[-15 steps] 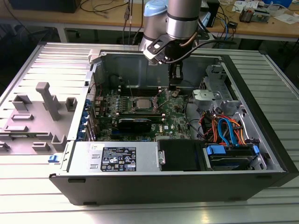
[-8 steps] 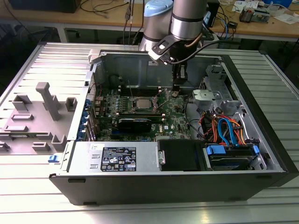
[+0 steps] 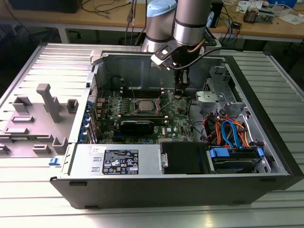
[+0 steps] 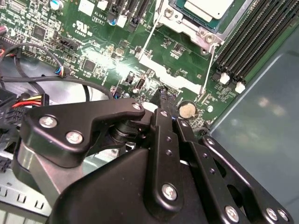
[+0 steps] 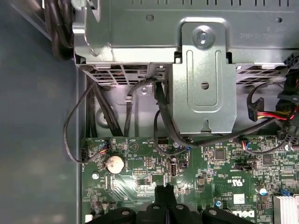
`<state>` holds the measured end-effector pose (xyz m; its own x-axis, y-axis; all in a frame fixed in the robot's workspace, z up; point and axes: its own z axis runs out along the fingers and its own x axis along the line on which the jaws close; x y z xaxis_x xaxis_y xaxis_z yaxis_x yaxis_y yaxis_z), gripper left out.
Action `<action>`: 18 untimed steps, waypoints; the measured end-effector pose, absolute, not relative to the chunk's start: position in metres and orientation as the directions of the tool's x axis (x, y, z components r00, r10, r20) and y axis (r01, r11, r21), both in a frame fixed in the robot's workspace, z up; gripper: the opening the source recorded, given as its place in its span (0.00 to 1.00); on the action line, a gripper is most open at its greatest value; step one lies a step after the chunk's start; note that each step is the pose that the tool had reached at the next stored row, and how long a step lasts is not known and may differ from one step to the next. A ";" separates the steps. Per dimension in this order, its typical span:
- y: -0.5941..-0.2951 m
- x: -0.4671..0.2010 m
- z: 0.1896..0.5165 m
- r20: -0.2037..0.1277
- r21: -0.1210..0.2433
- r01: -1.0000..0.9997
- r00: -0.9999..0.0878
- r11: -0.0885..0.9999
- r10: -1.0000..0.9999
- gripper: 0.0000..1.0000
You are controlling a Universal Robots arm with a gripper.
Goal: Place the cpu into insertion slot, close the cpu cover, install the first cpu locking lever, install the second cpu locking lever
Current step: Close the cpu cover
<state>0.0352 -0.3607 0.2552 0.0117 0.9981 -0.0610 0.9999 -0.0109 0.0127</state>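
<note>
Evidently the cpu is seated, and the levers look undone.

From my remote station I see the cpu (image 4: 208, 7) lying flat in the slot (image 4: 180, 21) on the green circuit board (image 5: 140, 186), inside the open computer case (image 3: 199, 190) on the worktop (image 3: 28, 199). A silvery frame (image 4: 226, 28) rings the chip, but I cannot tell whether that is the cover shut down over it. Two thin levers (image 4: 148, 39) stick out from the slot across the board, and I judge them not yet latched, so both locking steps remain. My end effector (image 5: 166, 189) hangs over the board near the coin battery (image 5: 114, 163), to the exterior view's right of the slot and apart from it. Its fingers are pressed together and hold nothing.
</note>
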 end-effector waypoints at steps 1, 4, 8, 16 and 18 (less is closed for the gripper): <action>-0.361 0.035 0.254 -0.061 0.013 1.000 0.005 -0.005 0.998 0.11; -0.361 0.035 0.252 -0.061 0.012 1.000 -0.011 0.012 0.998 0.11; -0.361 0.033 0.252 -0.061 0.011 1.000 -0.016 0.017 0.998 0.11; -0.361 0.032 0.252 -0.061 0.011 1.000 -0.016 0.017 0.998 0.11; -0.361 0.032 0.251 -0.061 0.011 1.000 -0.016 0.017 0.998 0.11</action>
